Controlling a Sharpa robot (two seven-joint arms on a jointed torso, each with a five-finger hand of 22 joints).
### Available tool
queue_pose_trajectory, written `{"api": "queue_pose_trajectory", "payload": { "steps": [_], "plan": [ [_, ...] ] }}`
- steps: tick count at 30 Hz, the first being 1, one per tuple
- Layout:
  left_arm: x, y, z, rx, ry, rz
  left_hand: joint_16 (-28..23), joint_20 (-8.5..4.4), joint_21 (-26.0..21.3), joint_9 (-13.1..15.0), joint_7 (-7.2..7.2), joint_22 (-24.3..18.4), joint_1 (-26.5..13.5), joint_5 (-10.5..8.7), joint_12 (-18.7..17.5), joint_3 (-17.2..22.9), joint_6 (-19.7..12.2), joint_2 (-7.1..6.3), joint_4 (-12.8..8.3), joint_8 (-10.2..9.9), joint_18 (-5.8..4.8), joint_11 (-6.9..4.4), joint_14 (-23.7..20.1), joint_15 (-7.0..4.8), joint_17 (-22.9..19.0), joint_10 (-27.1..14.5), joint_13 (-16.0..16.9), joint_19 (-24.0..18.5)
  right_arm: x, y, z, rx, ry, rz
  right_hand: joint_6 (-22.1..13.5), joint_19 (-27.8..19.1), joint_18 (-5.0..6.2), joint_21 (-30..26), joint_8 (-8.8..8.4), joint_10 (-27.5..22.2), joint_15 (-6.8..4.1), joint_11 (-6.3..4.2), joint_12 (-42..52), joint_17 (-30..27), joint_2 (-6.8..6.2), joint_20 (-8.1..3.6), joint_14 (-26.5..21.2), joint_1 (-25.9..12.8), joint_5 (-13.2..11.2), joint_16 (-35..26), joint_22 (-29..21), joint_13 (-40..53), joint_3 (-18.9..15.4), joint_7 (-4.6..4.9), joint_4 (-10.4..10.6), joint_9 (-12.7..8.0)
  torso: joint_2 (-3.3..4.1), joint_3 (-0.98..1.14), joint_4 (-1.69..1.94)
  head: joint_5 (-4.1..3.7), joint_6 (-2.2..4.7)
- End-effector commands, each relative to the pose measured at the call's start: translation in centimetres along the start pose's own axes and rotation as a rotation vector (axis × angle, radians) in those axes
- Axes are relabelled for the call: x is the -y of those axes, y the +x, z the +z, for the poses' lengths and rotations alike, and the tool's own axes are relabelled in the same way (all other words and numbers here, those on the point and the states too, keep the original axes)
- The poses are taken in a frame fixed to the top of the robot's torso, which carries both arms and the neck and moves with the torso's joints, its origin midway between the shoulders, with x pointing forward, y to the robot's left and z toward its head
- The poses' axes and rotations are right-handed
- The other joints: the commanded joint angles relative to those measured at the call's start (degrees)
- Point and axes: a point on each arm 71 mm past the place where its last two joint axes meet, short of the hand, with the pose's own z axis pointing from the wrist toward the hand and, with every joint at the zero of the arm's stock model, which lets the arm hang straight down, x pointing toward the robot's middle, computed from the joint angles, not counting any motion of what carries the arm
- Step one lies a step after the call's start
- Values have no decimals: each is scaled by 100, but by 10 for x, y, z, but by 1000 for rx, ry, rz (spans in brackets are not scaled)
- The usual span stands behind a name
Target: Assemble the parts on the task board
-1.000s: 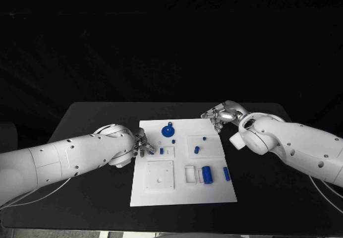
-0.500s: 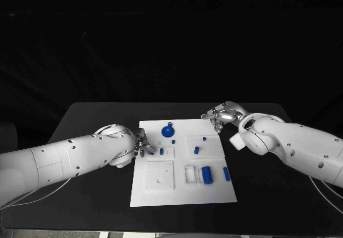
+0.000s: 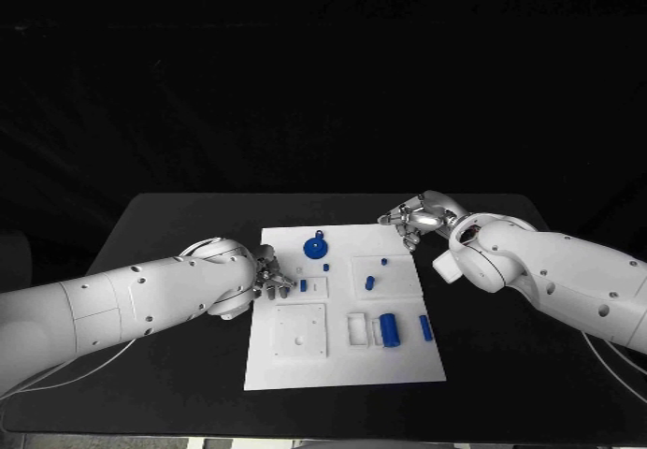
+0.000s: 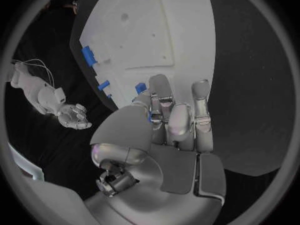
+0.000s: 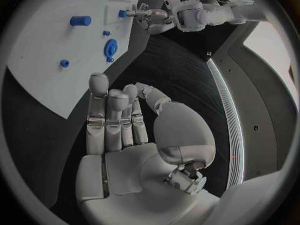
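Barely changed: left hand [image 3: 270, 277] shifted slightly at task board [image 3: 345, 360], pinching small blue part [image 4: 150, 116]; right hand [image 3: 418, 219] empty, fingers apart.

The left hand [image 4: 164, 135] reaches over the task board [image 4: 164, 40] edge — a small blue part [image 4: 140, 88] just beside its fingertips [image 4: 159, 83].

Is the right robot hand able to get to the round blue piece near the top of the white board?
Probably yes. The right robot hand is empty at the task board's far right corner, and the round blue piece lies in the open with only bare board between them. The left robot hand stays lower down.
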Motion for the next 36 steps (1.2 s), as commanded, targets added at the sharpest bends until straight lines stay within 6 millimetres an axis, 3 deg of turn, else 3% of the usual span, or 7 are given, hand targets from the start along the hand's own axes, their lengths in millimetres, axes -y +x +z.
{"api": "queue_pose_trajectory", "payload": {
  "steps": [1,15,19,22,28,32,36],
  "plan": [
    [-6,3,1,-25,-34,5,-12,-7,-26,-7,-31,101,-35,-42,22,-56,144,-113,81,-12,-104,-5,-36,-1,-19,268,-8,10,-1,2,0,-14,-6,-7,42,162,9,-3,10,-9,1,8,-34,-8,-5,-42,-9,-39,26,0,214,8,7,11,-11,-5,-2,-3,3,2,4],
    [-9,0,2,-6,-40,-6,-16,-13,-34,-1,-31,103,20,-121,24,-157,145,-177,265,-8,-107,-6,-33,-7,-20,269,-22,22,-1,2,0,-14,-6,-7,45,162,10,-7,11,-7,0,8,-33,-7,-8,-42,-7,-37,26,3,213,8,1,9,-10,-5,2,-5,4,15,16],
    [-12,-1,2,1,-44,-10,-19,-15,-36,8,-35,103,-94,-728,27,-302,156,-261,401,2,-107,-7,-33,-10,-22,269,-27,25,0,1,0,-12,-5,-7,45,162,10,-7,11,-7,0,8,-33,-7,-8,-42,-7,-37,26,3,213,8,1,9,-10,-5,0,-5,3,16,15],
    [-15,-2,1,6,-47,-13,-24,-16,-40,19,-37,102,-302,-1312,24,-465,171,-487,568,14,-105,-7,-35,-11,-28,269,-34,26,0,1,0,-11,-5,-7,42,162,10,-16,10,-8,1,9,-34,-10,-12,-41,-8,-45,32,-2,211,7,-5,10,-2,-5,-2,-5,3,17,18],
    [-20,-4,-1,13,-49,-20,-28,-18,-53,32,-35,104,-387,-1762,30,157,192,-1200,1250,34,-107,-9,-39,-12,-27,280,-51,31,0,0,0,-7,-3,-7,43,163,10,-13,11,-6,1,7,-33,-9,-19,-41,-7,-52,40,0,211,7,-15,8,7,-5,-2,-5,5,15,16],
    [-21,-8,-2,20,-46,-28,-28,-19,-53,31,-32,104,-358,-1867,29,193,198,-1375,1519,45,-108,-5,-38,-13,-24,271,-60,30,1,0,0,-6,-3,-7,41,166,10,-7,10,-5,1,7,-33,-11,-26,-41,-6,-60,48,-1,212,7,-23,6,17,-5,-1,-4,4,17,18],
    [-22,-10,-4,23,-41,-45,-28,-20,-53,28,-29,104,-420,-1959,30,148,201,-1476,1599,48,-108,-4,-38,-15,-21,269,-63,29,1,0,0,-5,-2,-7,41,166,10,-7,10,-5,1,7,-33,-11,-26,-41,-6,-60,48,-1,212,7,-23,6,17,-5,-1,-5,4,25,22]
  ]
}}
